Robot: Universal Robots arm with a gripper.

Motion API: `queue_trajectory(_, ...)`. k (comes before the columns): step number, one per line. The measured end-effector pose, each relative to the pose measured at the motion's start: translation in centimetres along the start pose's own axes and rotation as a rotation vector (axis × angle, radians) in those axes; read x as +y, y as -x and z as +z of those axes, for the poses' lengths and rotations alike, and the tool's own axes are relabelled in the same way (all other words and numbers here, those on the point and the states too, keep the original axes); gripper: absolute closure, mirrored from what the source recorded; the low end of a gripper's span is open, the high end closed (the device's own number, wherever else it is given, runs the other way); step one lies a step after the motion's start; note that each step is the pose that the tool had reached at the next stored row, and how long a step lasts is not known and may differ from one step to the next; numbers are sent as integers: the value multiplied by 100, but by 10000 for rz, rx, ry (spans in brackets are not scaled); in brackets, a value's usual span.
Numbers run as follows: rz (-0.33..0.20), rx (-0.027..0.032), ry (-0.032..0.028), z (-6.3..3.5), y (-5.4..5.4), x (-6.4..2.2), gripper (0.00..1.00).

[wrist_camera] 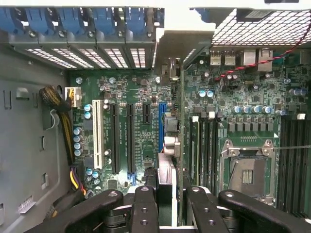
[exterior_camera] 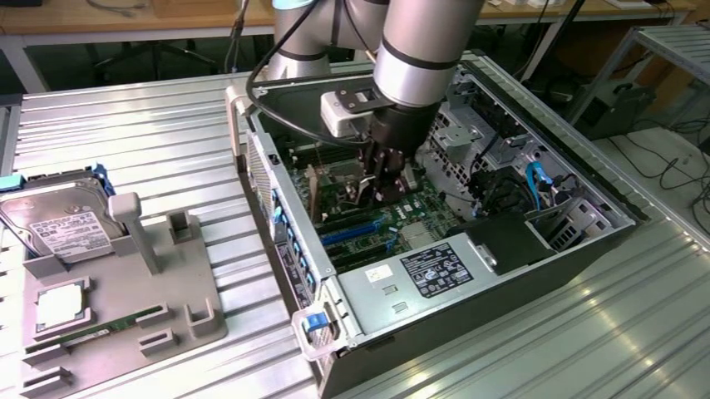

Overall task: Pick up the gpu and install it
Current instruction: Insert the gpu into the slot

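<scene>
Pinching the gpu (wrist_camera: 173,133) edge-on, the fingers (wrist_camera: 144,206) hold it low inside the computer case (exterior_camera: 577,249). Its long axis runs straight away from them over the motherboard (wrist_camera: 243,97), just beside the blue slot (wrist_camera: 161,126), bracket end toward the rear slot covers (wrist_camera: 87,53).

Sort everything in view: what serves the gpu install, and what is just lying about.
In the job: thin dark gpu card with pale metal bracket, held by the black gripper; open black computer case.
Lying about: silver white-labelled hard drive, narrow green memory stick, grey plastic holder.
</scene>
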State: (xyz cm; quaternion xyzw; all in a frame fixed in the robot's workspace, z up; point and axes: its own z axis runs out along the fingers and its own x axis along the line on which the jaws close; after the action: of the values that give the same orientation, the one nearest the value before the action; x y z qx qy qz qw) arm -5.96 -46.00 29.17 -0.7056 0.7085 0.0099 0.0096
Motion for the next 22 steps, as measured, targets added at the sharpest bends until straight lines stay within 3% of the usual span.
queue_trajectory(22,-5,1,1,236,-49,54,72)
